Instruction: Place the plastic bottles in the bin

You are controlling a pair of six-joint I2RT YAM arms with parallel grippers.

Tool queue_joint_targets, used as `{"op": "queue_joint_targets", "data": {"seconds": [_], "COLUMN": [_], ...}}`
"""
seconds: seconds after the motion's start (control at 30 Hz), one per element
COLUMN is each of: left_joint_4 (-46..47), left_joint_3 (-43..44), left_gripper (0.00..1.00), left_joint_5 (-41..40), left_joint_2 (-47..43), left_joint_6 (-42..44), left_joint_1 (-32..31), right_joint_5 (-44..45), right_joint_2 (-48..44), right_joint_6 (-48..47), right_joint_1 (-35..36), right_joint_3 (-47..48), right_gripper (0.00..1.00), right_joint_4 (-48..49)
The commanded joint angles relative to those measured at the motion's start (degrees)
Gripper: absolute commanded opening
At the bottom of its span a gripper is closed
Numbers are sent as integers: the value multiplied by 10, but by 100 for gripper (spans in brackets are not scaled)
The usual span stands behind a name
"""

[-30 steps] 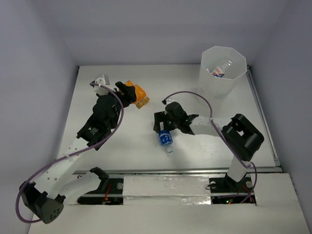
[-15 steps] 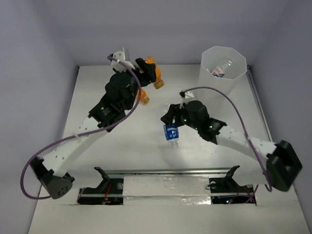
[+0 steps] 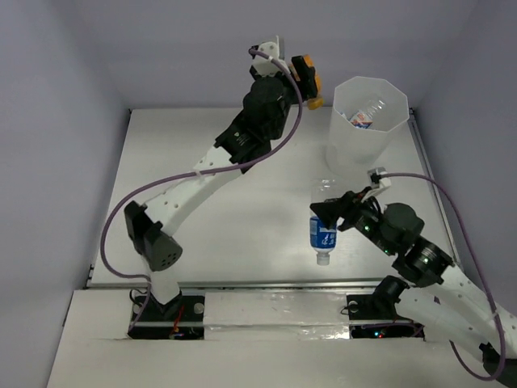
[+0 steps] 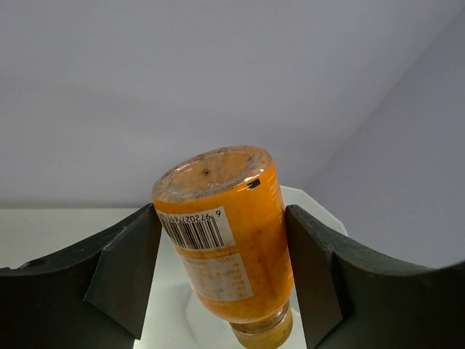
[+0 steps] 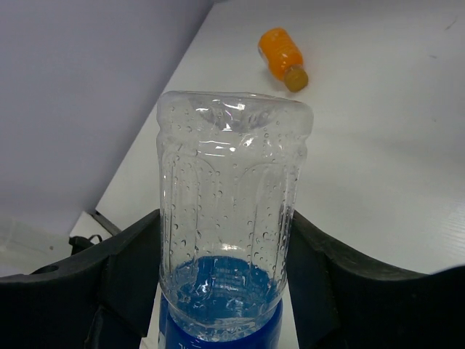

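My left gripper (image 3: 309,81) is shut on a stubby orange bottle (image 3: 314,84), raised high just left of the bin's rim. In the left wrist view that orange bottle (image 4: 225,247) hangs cap down between the fingers, with the bin (image 4: 309,203) below it. The bin (image 3: 370,133) is tall, white and many-sided, at the far right, with a clear bottle (image 3: 365,113) inside. My right gripper (image 3: 327,212) is shut on a clear blue-labelled bottle (image 3: 323,233), held above the table, cap toward me. In the right wrist view the blue-labelled bottle (image 5: 232,240) fills the jaws.
A second orange bottle (image 5: 282,57) lies on its side on the white table (image 3: 178,186); the overhead view hides it behind the left arm. Grey walls close in the table on three sides. Cables loop from both arms.
The left arm swung its orange bottle from the table's far left up to the bin's rim. The right gripper closed on the blue-labelled bottle and lifted it rightward, nearer the bin.
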Motion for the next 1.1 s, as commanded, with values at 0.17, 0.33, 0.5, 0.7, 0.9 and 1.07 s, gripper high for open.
{"op": "queue_joint_targets", "data": {"seconds": [0.17, 0.33, 0.5, 0.7, 0.9, 1.07], "left_joint_4": [110, 190, 237, 278, 279, 248], "left_joint_3": [159, 220, 286, 330, 275, 205], "left_gripper": [42, 42, 42, 62, 93, 97], "left_joint_5": [-2, -1, -2, -12, -23, -34], "left_joint_2": [138, 214, 298, 355, 323, 243], "left_joint_6": [41, 77, 103, 143, 158, 158], "left_joint_1": [-28, -40, -46, -46, -41, -21], "right_joint_5": [-19, -32, -41, -42, -14, 65], "right_joint_2": [-75, -104, -140, -164, -162, -135], "right_joint_6": [13, 20, 33, 40, 24, 12], "right_joint_1": [6, 6, 6, 6, 6, 6], "right_joint_3": [6, -11, -31, -33, 0, 30], "right_gripper": [51, 51, 51, 51, 51, 49], "right_joint_4": [-86, -105, -122, -136, -149, -138]}}
